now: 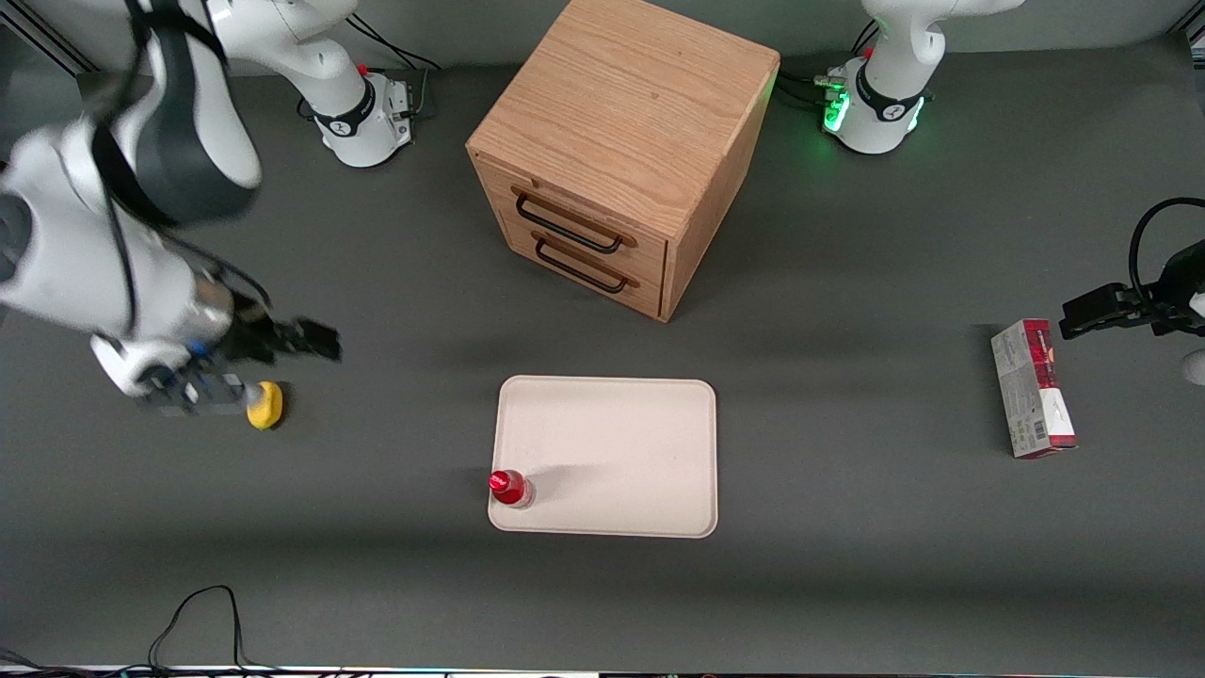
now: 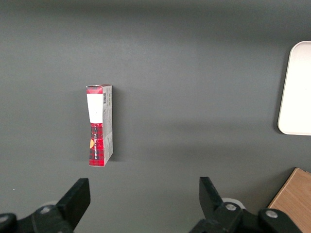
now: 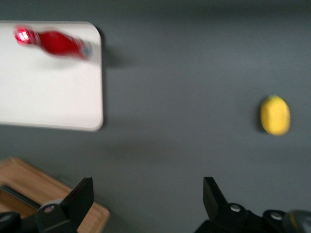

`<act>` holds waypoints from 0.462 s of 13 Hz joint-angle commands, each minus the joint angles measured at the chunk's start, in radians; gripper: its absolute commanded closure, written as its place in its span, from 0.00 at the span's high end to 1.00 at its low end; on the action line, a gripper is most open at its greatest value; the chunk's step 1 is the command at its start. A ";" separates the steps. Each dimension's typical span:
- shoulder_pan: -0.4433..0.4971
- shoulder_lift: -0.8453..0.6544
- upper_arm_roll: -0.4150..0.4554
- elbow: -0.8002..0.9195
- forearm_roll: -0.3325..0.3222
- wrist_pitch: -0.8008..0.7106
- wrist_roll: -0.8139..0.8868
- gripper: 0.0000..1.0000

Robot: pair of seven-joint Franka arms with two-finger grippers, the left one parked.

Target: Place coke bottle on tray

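The coke bottle [image 1: 509, 488], small and red with a red cap, stands upright on the cream-white tray [image 1: 621, 443], in the tray's corner nearest the front camera on the working arm's side. It also shows in the right wrist view [image 3: 56, 42], on the tray [image 3: 48, 97]. My right gripper [image 1: 315, 341] is open and empty. It hangs above the table toward the working arm's end, well away from the tray and far higher than a yellow lemon [image 1: 265, 404]. In the right wrist view the gripper [image 3: 146, 191] has its fingers wide apart over bare table.
The lemon [image 3: 275, 115] lies on the table far below my gripper. A wooden drawer box [image 1: 621, 141] stands farther from the front camera than the tray. A red-and-white carton [image 1: 1033, 388] lies toward the parked arm's end. Cables lie at the table's near edge.
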 commanded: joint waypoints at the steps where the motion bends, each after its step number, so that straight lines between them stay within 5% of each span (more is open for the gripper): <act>1: 0.019 -0.210 -0.041 -0.213 -0.053 0.003 -0.072 1.00; 4: 0.015 -0.220 -0.051 -0.178 -0.126 -0.071 -0.119 1.00; 6: -0.130 -0.220 0.060 -0.155 -0.151 -0.117 -0.120 1.00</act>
